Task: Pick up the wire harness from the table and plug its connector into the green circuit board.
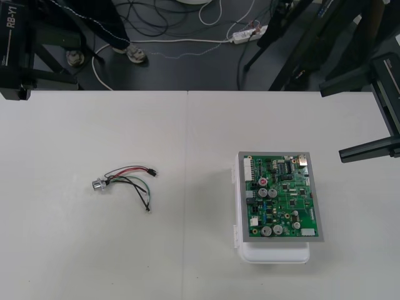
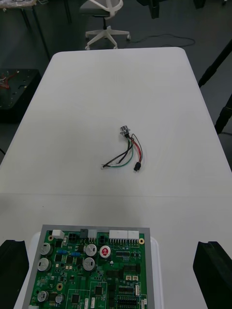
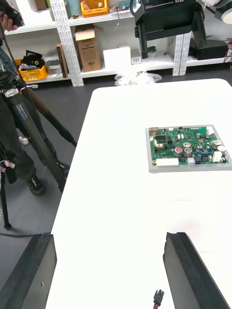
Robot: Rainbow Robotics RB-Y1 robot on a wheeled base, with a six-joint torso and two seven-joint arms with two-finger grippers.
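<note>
The plain light table point(image 1: 94, 250) is taking up most of the front view, with nothing yet lifted from it. The green circuit board point(image 1: 280, 197) is sitting on its white base point(image 1: 275, 255) in the lower right of the frame, with no lead plugged into it. The right gripper point(image 2: 111, 242) is waiting at the right edge of the frame beside the board, its black fingers point(image 2: 211, 270) standing far apart and holding nothing. The left gripper point(image 3: 110, 235) is hanging over the left side of the table, its jaws only partly open and empty. The wire harness point(image 1: 123, 179) is lying flat at centre left of the frame, well apart from the board. Its small black plug point(image 1: 152, 170) is pointing toward the board, and its round metal socket point(image 1: 97, 185) is lying at the far left end. The step in hand appears to be the reach for the harness, and the left gripper is the nearer tool (the plug is already showing just beside one of its fingers). The descent probably calls for jaws straddling the wires just behind the plug, so that the connector is left projecting and free for insertion. Closing on the looped wires farther back would likely leave the plug dangling and hard to aim.
</note>
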